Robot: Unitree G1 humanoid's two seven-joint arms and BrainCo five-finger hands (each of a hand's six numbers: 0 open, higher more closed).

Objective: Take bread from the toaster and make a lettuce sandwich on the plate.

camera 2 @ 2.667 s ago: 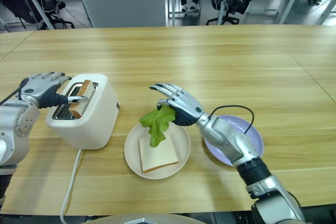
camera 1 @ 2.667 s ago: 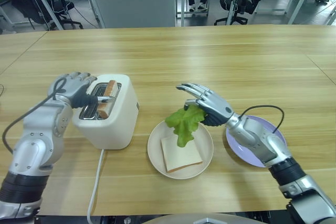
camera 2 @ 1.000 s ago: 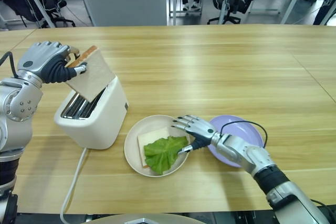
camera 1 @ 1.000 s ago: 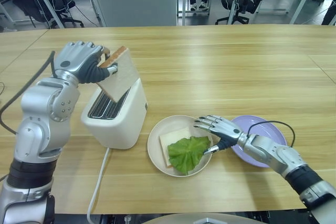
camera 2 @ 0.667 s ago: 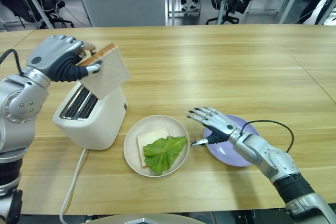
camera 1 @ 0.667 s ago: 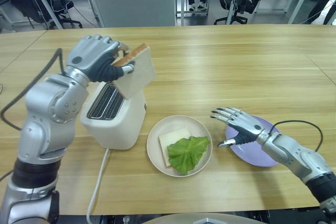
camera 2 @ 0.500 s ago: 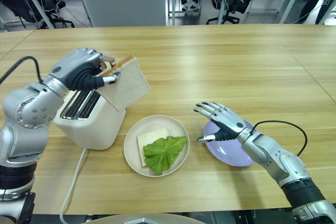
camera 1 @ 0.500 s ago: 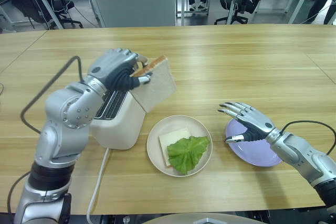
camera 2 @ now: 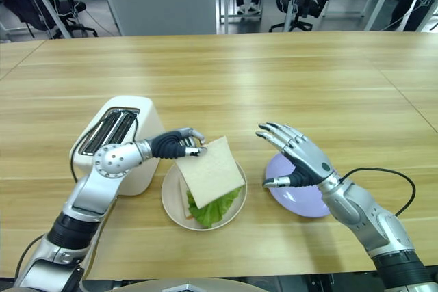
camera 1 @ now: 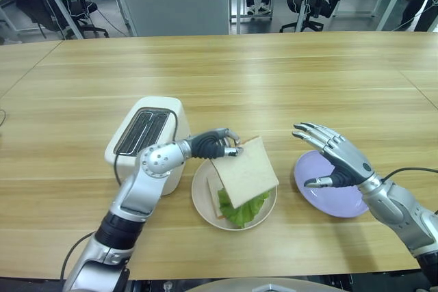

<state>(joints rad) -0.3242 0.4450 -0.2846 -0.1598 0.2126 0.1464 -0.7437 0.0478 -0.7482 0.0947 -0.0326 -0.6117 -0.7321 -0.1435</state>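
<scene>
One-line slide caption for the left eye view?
Left hand holds a bread slice over the lettuce on the plate; right hand hovers open above the purple plate.

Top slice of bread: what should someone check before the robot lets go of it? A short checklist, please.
1. Left hand grips the top slice at its edge: ok.
2. Top slice is over the plate: ok.
3. Lettuce lies on the plate under the slice: ok.
4. Slice rests flat on the lettuce: cannot tell; the held edge looks raised.
5. Right hand is open, apart from the plate, above the purple plate: ok.
</scene>
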